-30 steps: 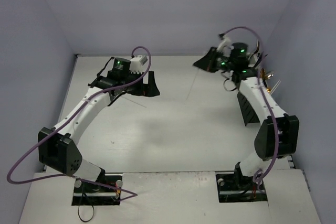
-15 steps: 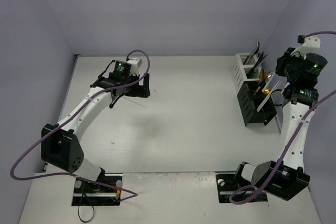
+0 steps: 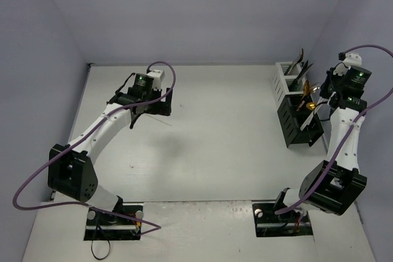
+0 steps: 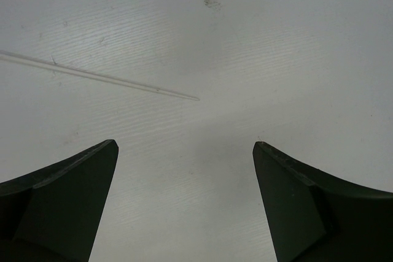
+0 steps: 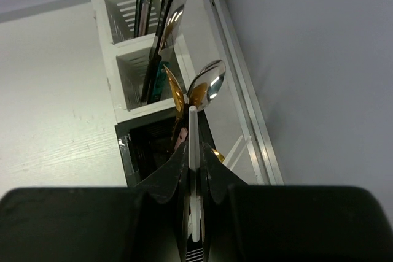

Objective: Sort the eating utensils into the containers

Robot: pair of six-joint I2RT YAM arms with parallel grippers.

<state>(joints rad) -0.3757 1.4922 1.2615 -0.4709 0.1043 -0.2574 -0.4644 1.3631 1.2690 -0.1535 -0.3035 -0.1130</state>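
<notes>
- Left hand (image 4: 184, 148) released over white table (image 4: 276, 41); thin pale chopstick (image 4: 98, 77) lies just ahead.
- Right hand (image 5: 194, 151) clenched on second pale chopstick (image 5: 193, 128) above black slotted holder (image 5: 138, 151); gold spoon bowls (image 5: 174, 90) crowd its tip.

Loose chopstick (image 4: 98, 76) was cut off at left edge; held chopstick (image 5: 193, 128) base and black holder (image 5: 145, 144) were partly hidden by right gripper (image 5: 194, 159).

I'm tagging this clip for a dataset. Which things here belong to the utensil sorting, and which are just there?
Job: white holder; black holder; spoons standing in the holders; loose chopstick on the table by the open left pincer; held chopstick gripped by the right pincer.
Just there: purple cables; arm bases.
</notes>
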